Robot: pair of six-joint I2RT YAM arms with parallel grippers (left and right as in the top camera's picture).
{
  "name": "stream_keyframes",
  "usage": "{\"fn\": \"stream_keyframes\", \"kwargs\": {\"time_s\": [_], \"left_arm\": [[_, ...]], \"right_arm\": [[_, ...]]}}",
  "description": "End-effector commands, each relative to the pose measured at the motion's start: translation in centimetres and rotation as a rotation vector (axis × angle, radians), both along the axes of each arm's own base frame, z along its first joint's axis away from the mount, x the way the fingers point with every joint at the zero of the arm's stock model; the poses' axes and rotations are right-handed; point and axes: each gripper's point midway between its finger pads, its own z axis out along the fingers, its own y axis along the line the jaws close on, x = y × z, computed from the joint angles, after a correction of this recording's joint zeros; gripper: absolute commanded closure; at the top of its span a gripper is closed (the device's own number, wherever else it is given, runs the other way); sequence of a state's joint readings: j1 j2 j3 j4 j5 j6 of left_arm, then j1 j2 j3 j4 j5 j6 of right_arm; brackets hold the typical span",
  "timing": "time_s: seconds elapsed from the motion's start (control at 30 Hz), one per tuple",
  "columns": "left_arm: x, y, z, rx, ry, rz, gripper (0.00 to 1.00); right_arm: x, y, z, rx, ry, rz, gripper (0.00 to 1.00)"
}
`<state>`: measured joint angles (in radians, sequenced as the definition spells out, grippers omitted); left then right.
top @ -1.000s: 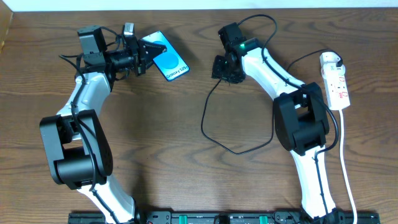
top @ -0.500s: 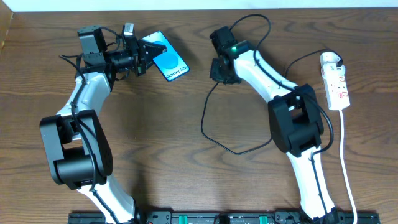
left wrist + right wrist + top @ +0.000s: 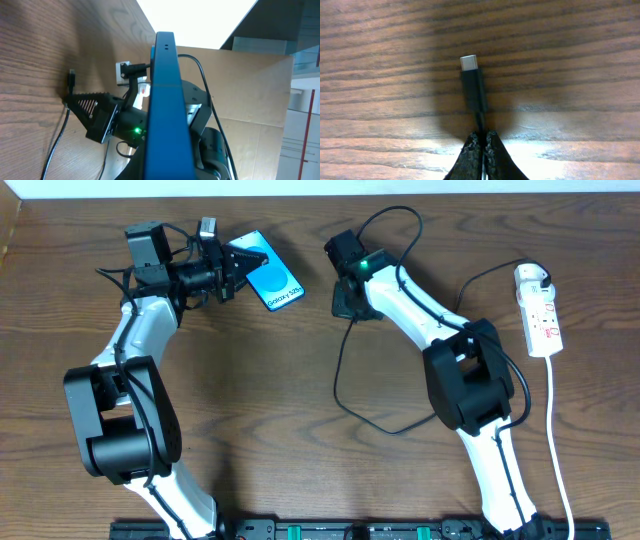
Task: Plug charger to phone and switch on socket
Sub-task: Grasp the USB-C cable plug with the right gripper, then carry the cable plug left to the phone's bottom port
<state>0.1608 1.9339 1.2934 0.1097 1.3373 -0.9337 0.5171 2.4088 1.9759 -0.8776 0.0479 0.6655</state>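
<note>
My left gripper (image 3: 243,264) is shut on one end of the phone (image 3: 273,280) and holds it at the back of the table, blue screen up. In the left wrist view the phone (image 3: 165,100) shows edge-on as a blue bar. My right gripper (image 3: 349,301) is shut on the charger (image 3: 339,370), a thin black cable, to the right of the phone and apart from it. In the right wrist view the closed fingers (image 3: 472,150) pinch the cable just behind the connector tip (image 3: 472,82), which points out over the wood. The socket (image 3: 540,310) lies at the far right.
The black cable (image 3: 395,212) loops across the middle of the table (image 3: 395,425) and arcs again behind the right arm. The socket's white lead (image 3: 556,430) runs down the right edge. The right gripper (image 3: 95,117) and the connector tip (image 3: 72,78) also show past the phone in the left wrist view.
My right gripper has just closed on the cable. The left arm and the phone have not moved.
</note>
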Motion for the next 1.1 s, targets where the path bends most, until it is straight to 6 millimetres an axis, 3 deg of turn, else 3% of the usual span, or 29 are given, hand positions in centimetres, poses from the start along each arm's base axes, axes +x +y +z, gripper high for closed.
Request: {"fn": "stream_keyframes", "kwargs": {"time_s": [0.0, 0.23, 0.47, 0.8, 1.07], "left_arm": [[-0.6, -0.2, 1.5, -0.011, -0.053, -0.037, 0.93], [-0.6, -0.2, 1.5, -0.012, -0.053, -0.037, 0.93], [-0.6, -0.2, 1.5, -0.012, -0.053, -0.037, 0.93], [-0.7, -0.2, 1.5, -0.012, -0.053, -0.038, 0.93], [-0.9, -0.4, 1.7, -0.025, -0.054, -0.055, 0.93]], "right_arm": [[0.3, 0.0, -2.2, 0.041, 0.034, 0.049, 0.99], [0.9, 3.6, 0.7, 0.301, -0.009, 0.376, 0.99], [-1.3, 6.4, 8.5, 0.607, -0.115, 0.737, 0.99], [-3.4, 6.0, 15.3, 0.672, -0.188, 0.836, 0.99], [-4.6, 3.1, 20.3, 0.667, -0.220, 0.808, 0.99]]}}
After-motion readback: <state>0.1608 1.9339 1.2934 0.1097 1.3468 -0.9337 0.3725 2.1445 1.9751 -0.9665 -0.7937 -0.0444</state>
